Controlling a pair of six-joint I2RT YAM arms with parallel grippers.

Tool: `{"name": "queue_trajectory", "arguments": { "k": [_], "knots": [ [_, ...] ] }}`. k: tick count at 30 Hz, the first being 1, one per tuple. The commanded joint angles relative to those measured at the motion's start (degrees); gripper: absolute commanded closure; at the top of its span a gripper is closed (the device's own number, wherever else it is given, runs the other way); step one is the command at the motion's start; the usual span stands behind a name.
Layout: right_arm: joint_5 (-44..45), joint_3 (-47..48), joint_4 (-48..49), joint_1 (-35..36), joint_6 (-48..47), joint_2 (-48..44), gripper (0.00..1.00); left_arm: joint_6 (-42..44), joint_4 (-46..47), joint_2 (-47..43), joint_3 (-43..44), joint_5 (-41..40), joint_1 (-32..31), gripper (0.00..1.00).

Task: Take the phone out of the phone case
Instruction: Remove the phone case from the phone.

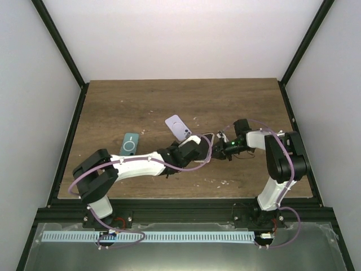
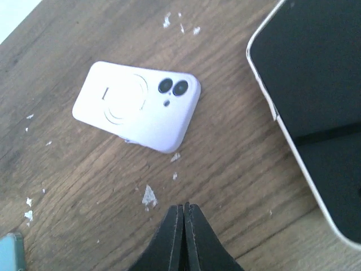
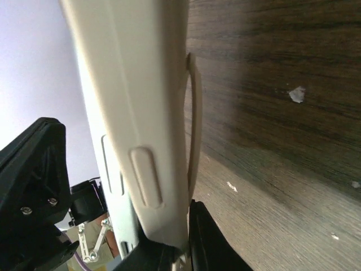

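Though slim, smooth round-edged cream case [image 3: 135,113]

Smooth cream plastic case [image 3: 130,84], grainy wood table [image 3: 271,68].

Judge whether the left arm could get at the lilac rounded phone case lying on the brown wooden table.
Probably yes: the lilac rounded phone case lies flat just ahead of the left gripper, with only bare brown wooden table between them. Its shut fingers must open first.
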Motion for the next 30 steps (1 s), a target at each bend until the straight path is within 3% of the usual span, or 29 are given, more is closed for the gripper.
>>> {"name": "queue_trajectory", "arguments": {
  "k": [1, 7, 11, 15, 30],
  "knots": [
    [-2.2, 0.6, -0.6, -0.2, -1.0, -1.5, 0.99, 0.5, -3.3, 1.6, 0.0, 0.6, -0.5, 0.96],
    [-2.2, 0.6, -0.7, -0.3, -1.1, -1.1, 0.99, 0.3, 1.6, -2.0, -2.1, 5.8, -0.9, 0.55],
    [-2.4, 0.6, -0.8, -0.2, -1.0, -0.4, 0.99, 1.2, 4.9, -3.7, -2.0, 12.7, -0.9, 0.42],
    [-2.5, 0.8, -0.9, -0.2, -1.0, 0.1, 0.99, 1.9, 5.2, -0.9, 0.9, 17.8, -1.0, 0.39],
    [-1.8, 0.8, -1.1, -0.2, -1.0, 0.5, 0.99, 4.2, 2.6, 8.1, 8.7, 20.4, -2.0, 0.42]
  ]
}}
